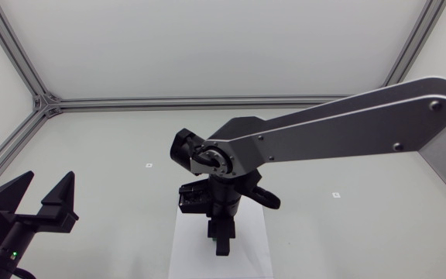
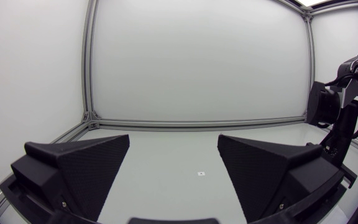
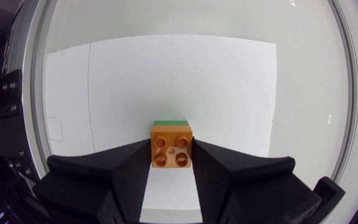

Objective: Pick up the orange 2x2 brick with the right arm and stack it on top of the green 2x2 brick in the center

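Head view, what is shown?
— The right gripper (image 1: 221,242) is held pointing down over the white sheet (image 1: 186,249); the left gripper (image 1: 49,187) is kept well aside.

Left wrist view?
— Nothing is held; its fingers are spread wide.

Right wrist view?
— The orange brick (image 3: 172,146) is clamped between the fingers, and the green brick (image 3: 171,121) is glimpsed just ahead.

the head view looks down on the surface (image 1: 91,178), the left arm (image 1: 6,232) and right arm (image 1: 347,124). the left wrist view looks low across it, sharing the right arm. the right wrist view faces down, close over a white sheet (image 3: 166,81), probably the head view's.
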`<state>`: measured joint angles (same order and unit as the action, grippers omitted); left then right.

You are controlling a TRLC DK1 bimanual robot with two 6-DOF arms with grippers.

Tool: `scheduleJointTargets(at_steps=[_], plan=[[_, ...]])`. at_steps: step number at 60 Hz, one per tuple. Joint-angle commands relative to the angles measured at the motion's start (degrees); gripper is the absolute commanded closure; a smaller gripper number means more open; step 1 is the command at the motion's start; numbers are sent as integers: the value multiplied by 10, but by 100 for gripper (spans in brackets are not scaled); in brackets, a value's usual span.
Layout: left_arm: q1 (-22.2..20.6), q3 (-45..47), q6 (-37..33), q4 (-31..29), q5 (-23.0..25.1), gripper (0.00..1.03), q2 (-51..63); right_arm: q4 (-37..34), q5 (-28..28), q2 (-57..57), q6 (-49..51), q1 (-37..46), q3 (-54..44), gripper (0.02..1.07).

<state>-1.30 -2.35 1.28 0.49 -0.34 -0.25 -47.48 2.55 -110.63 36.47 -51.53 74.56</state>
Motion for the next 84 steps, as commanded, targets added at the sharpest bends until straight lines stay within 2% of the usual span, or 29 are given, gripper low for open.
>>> scheduleJointTargets(at_steps=[1,26,36,40,44,62,74,84], plan=[[2,23,-8,-8,3,4,-5,-1,3,1,11,4,-7,64],[2,23,-8,-8,3,4,-5,-1,4,7,11,4,-8,54],[2,23,-8,-8,3,4,-5,-1,4,6,9,4,-7,35],[2,23,-8,-8,3,4,-5,-2,4,7,9,4,-7,16],[2,23,-8,-8,3,4,-5,-1,4,9,9,4,-7,6],[2,23,-8,-8,3,4,-5,-9,4,43,9,4,-14,6],[2,23,-8,-8,3,4,-5,-29,4,113,-1,6,-19,6],[2,23,-8,-8,3,4,-5,-31,18,181,-18,46,-29,6]])
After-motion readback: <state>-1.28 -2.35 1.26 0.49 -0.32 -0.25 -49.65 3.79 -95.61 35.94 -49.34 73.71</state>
